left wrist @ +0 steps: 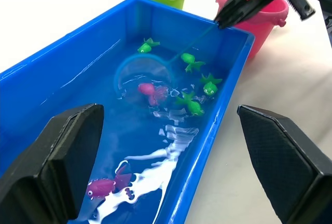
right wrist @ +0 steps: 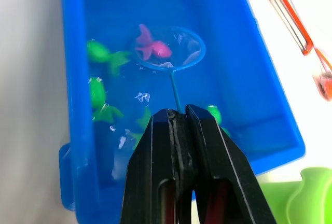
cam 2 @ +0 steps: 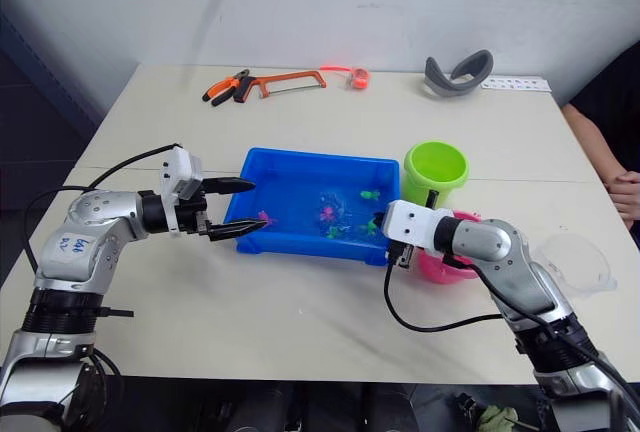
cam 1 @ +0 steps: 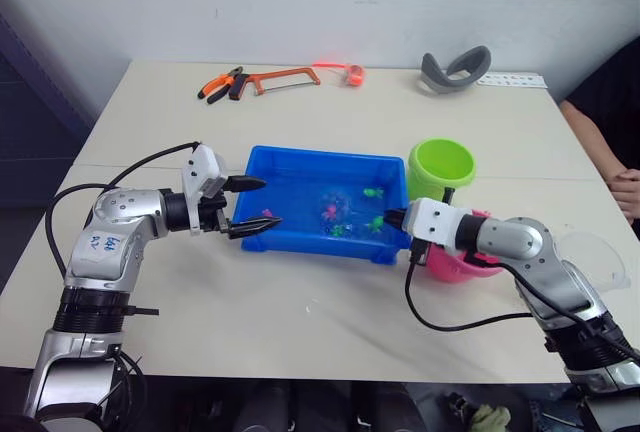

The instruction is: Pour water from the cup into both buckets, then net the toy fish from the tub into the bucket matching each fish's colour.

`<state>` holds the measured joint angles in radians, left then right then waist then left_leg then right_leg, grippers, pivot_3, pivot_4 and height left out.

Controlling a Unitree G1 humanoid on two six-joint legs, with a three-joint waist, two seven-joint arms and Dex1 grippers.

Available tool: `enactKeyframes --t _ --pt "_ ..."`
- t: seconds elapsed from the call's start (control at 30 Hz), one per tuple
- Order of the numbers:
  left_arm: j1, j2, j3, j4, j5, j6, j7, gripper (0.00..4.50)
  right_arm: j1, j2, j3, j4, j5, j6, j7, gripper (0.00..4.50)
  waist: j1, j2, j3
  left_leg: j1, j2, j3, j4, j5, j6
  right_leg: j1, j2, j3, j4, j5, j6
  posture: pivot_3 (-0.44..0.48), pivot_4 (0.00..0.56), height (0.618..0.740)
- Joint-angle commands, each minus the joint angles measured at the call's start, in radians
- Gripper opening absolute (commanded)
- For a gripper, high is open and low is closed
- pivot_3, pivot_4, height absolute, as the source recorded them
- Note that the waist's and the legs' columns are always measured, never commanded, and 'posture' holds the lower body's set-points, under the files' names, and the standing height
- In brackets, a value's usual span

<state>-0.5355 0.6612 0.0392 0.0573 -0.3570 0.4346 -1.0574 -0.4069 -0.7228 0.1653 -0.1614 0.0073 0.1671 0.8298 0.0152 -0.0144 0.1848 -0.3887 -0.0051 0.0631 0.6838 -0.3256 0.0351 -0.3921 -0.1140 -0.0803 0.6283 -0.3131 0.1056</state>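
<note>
The blue tub [cam 1: 300, 167] holds water and several toy fish, green fish [left wrist: 192, 60] and pink ones [left wrist: 106, 185]. My right gripper [right wrist: 176, 117] is shut on the thin handle of the net, at the tub's right end. The net's light-blue hoop [right wrist: 171, 49] lies in the water around a pink fish [right wrist: 153, 47]. My left gripper [cam 1: 255, 203] stands open at the tub's left end with nothing between its fingers. The green bucket [cam 1: 441, 167] stands behind the right arm. The pink bucket [cam 1: 455, 264] is partly hidden under that arm. The clear cup [cam 2: 573, 262] sits at the far right.
A hacksaw [cam 1: 285, 78], orange pliers [cam 1: 222, 84], an orange tape roll [cam 1: 352, 73] and a grey curved band [cam 1: 455, 67] lie along the table's far edge. A person's hand [cam 1: 625, 192] rests at the right edge.
</note>
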Motion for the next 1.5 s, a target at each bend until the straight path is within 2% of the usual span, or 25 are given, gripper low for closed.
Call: enactKeyframes --t 0.03,0.27,0.53,0.77,0.93,1.03,1.13,1.3,1.5 --pt "-0.024 -0.005 0.011 0.005 -0.015 -0.018 -0.001 4.48 0.008 0.025 -0.067 -0.075 0.088 0.109 0.000 0.00 0.000 0.000 0.000 0.000 0.000 0.000 0.000 0.000 0.000 0.000 0.000 0.000 0.000 0.000 0.000 0.000 0.150 0.740" --pt "-0.044 -0.034 -0.006 0.022 -0.020 -0.028 -0.013 4.48 0.016 0.068 -0.184 -0.185 0.276 0.413 -0.033 0.00 0.004 0.000 0.000 0.000 0.000 0.000 0.000 0.000 0.000 0.000 0.000 0.000 0.000 0.000 0.000 0.000 0.150 0.740" --pt "-0.089 -0.098 -0.052 -0.010 -0.053 -0.003 -0.055 4.48 0.107 0.054 -0.367 -0.361 0.451 0.601 -0.086 0.00 0.009 0.000 0.000 -0.001 0.000 0.000 0.000 0.000 0.000 0.000 0.000 0.001 0.000 0.000 0.000 0.000 0.150 0.740" --pt "-0.143 -0.156 -0.108 0.006 -0.087 0.011 -0.126 4.48 0.396 0.053 -0.727 -0.593 0.670 0.669 -0.084 0.00 0.012 0.000 0.000 -0.001 -0.001 -0.001 -0.001 0.000 0.000 0.000 0.001 0.000 0.000 0.000 0.000 0.000 0.150 0.740" --pt "-0.181 -0.188 -0.151 0.063 -0.078 -0.016 -0.192 4.48 0.620 0.062 -0.969 -0.672 0.775 0.662 -0.078 0.00 0.011 0.000 0.000 0.000 -0.001 0.000 -0.001 0.000 0.000 0.001 0.001 0.002 0.000 0.000 0.000 0.000 0.150 0.740" --pt "-0.213 -0.213 -0.172 0.117 -0.067 -0.044 -0.225 4.48 0.772 0.077 -1.108 -0.674 0.756 0.605 -0.039 0.00 0.011 0.000 0.000 0.001 -0.001 0.000 -0.001 0.000 0.000 0.002 0.002 0.002 0.000 0.000 0.000 0.000 0.150 0.740" --pt "-0.246 -0.234 -0.189 0.175 -0.055 -0.079 -0.256 4.48 0.899 0.092 -1.183 -0.647 0.689 0.511 -0.001 0.00 0.012 0.000 0.000 0.001 -0.001 0.000 -0.001 0.000 0.001 0.002 0.003 0.003 0.000 0.000 0.000 0.000 0.150 0.740" --pt "-0.296 -0.267 -0.197 0.266 -0.033 -0.130 -0.280 4.48 1.026 0.136 -1.182 -0.613 0.542 0.310 0.024 0.00 0.011 0.000 0.000 0.002 -0.001 0.001 -0.001 -0.001 0.002 0.002 0.003 0.004 0.000 0.000 0.000 0.000 0.150 0.740" --pt "-0.317 -0.290 -0.197 0.309 -0.021 -0.162 -0.293 4.48 1.065 0.154 -1.119 -0.562 0.212 -0.042 -0.029 0.00 0.009 0.000 0.000 0.002 -0.001 0.002 -0.001 -0.001 0.002 0.000 0.003 0.005 0.000 0.000 0.000 0.000 0.150 0.740"
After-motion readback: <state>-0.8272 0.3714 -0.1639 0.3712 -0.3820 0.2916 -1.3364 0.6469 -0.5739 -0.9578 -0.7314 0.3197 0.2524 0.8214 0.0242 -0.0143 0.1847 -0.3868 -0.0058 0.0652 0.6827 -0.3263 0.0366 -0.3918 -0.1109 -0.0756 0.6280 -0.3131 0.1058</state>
